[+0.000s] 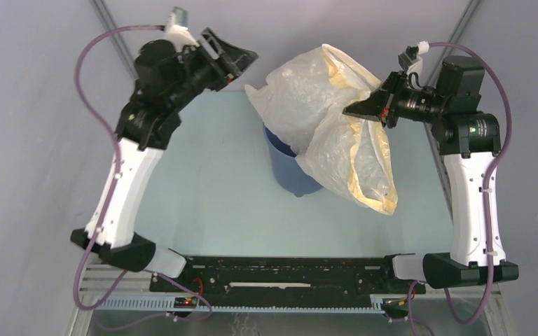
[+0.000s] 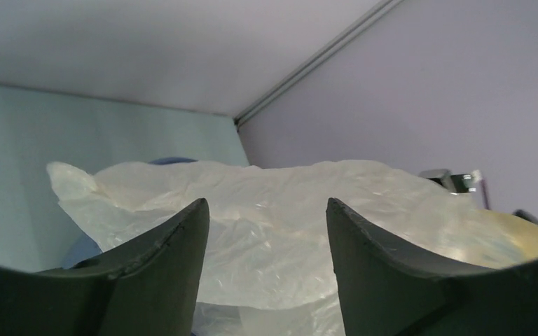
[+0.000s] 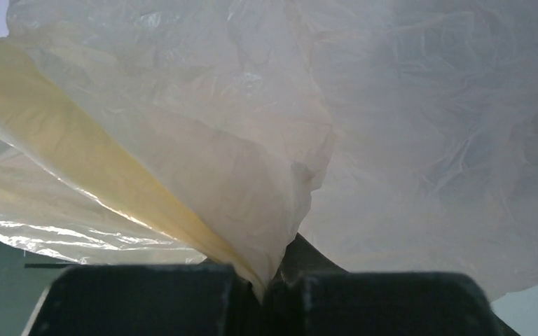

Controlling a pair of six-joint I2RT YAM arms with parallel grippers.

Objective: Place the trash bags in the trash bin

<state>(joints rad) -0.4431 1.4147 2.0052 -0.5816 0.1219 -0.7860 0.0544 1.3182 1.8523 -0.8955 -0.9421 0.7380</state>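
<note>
Currently I hold the bag [image 1: 301, 91] by its yellow rim, right gripper [image 1: 350, 109] clamped on it, so the film hangs over the bin [image 1: 288, 173]. My left gripper [image 1: 246, 59] stands apart, empty, facing the bag, presumably to take the opposite rim.

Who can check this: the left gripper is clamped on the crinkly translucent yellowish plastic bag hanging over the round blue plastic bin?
Wrong arm: the right gripper is clamped on the crinkly translucent yellowish plastic bag hanging over the round blue plastic bin; the right wrist view shows it.
</note>
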